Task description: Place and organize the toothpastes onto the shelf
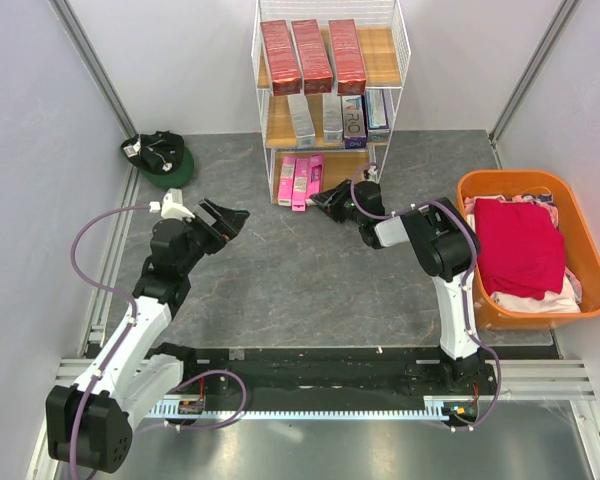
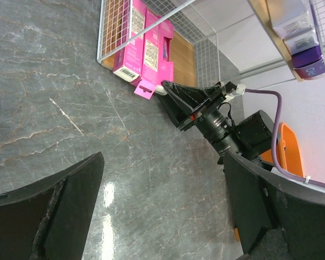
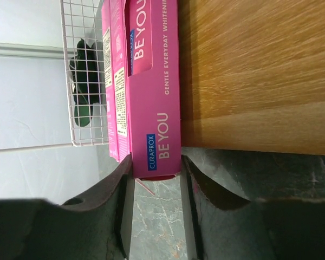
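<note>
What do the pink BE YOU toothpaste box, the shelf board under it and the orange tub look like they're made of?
Pink toothpaste box: likely thin cardboard with a glossy print and creased edges. Shelf board: wood or wood-look laminate, matte, with visible grain. Orange tub: probably plastic, with a smooth moulded rim and a slight sheen.

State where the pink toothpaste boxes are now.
In the top view the pink toothpaste boxes lie side by side on the shelf, bottom board, left half; the right tool is shut on the rightmost one's near end.
</note>
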Tool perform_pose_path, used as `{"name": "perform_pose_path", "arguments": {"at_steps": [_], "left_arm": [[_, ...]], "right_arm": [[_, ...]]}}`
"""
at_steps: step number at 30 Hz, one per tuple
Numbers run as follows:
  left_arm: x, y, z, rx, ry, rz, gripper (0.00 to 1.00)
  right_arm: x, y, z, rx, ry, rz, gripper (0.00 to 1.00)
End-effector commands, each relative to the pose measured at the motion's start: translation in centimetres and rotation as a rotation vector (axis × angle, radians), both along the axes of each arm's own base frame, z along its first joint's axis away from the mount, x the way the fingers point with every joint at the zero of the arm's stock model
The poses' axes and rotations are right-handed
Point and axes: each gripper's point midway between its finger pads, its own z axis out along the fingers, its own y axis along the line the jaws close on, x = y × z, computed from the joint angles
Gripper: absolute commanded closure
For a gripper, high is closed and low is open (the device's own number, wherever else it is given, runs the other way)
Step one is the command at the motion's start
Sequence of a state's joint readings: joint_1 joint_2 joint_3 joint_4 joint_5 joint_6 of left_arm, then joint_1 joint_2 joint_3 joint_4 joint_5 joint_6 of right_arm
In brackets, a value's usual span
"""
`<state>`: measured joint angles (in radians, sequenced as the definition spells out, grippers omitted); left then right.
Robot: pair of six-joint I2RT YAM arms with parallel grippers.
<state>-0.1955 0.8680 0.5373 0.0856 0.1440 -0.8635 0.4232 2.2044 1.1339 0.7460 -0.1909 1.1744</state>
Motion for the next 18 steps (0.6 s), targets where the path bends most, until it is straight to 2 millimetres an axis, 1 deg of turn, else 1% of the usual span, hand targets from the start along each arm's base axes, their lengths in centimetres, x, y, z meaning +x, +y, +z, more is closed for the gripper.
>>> {"name": "perform_pose_path", "arguments": {"at_steps": [1,2,3,4,5,6,7,8,9,10,12,15,16,17,18], "left_arm": [[0.5,-0.6,1.8,-0.035,-0.046,-0.025,0.02],[0.5,-0.6,1.8,-0.036,-0.047,-0.025,0.02],[0.5,-0.6,1.8,-0.035,-0.044,-0.027,0.02],[0.4,-0.6,1.8,-0.037,-0.045,-0.030,0.02],[0.5,-0.7,2.0,-0.037,-0.050,-0.033,0.02],[0.4,-0.7,2.0,-0.032,-0.054,-0.037,0.02],[0.4,-0.9,2.1,-0.031,-0.056,-0.049,0.02],[0.3,-1.0,2.2,-0.032,-0.059,-0.053,0.02],[0.3,-1.0,2.3,-0.029,-0.061,-0.057,0.02],[0.3,-1.1,2.3,-0.027,-0.062,-0.062,0.02],[0.2,-1.1,2.4,-0.022,-0.067,-0.070,0.02],[0.1,-1.1,2.5,-0.012,-0.073,-0.075,0.02],[0.1,-1.2,2.7,-0.011,-0.078,-0.084,0.02],[0.0,-1.3,2.9,-0.010,-0.084,-0.090,0.02],[-0.1,-1.4,3.0,-0.008,-0.090,-0.096,0.02]], "right_arm": [[0.2,-0.5,-0.5,0.008,0.013,-0.019,0.52],[0.1,-0.5,-0.2,0.007,0.009,-0.020,0.48],[-0.2,-0.7,-0.7,-0.004,0.018,-0.028,0.43],[-0.5,-0.7,-0.9,-0.022,0.018,-0.025,0.33],[-0.6,-0.7,-0.6,-0.035,0.016,-0.024,0.29],[-0.9,-0.8,-1.0,-0.059,0.023,-0.033,0.21],[-1.3,-0.9,-1.6,-0.104,0.033,-0.025,0.18],[-1.4,-1.0,-1.1,-0.122,0.028,-0.031,0.15],[-1.8,-0.8,-1.3,-0.149,0.031,-0.026,0.09],[-2.0,-1.3,-1.9,-0.191,0.046,-0.034,0.06],[-2.5,-1.5,-1.7,-0.210,0.046,-0.038,0.02],[-3.2,-1.8,-1.4,-0.216,0.033,-0.032,0.02],[-3.4,-1.8,-0.8,-0.213,0.020,-0.027,0.02],[-3.8,-1.9,-1.0,-0.216,0.021,-0.019,0.02],[-4.1,-1.8,-0.6,-0.213,0.011,-0.013,0.02]]}}
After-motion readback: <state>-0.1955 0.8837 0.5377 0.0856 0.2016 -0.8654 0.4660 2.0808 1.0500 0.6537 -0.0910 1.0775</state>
